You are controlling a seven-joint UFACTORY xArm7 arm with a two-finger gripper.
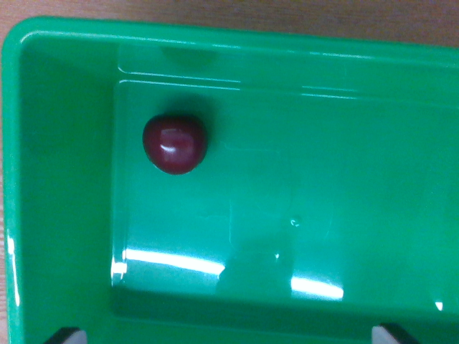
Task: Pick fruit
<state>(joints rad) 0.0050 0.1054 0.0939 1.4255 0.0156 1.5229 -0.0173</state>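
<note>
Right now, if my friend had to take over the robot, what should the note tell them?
Gripper: only two dark fingertips show at the bottom edge, spread wide apart and holding nothing.
Fruit: one dark red round fruit lies on the floor of the green bin, toward the wrist view's upper left.
Done: nothing picked yet.
Left: move over the fruit, come down, grip it, lift it out.

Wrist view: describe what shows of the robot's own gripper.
Very little shows. Two dark, nearly black fingertips poke in at the bottom edge, one near each corner, each with a pale grey face. No cables, markings or arm body are visible; the rest is the green bin holding a dark red fruit.
</note>
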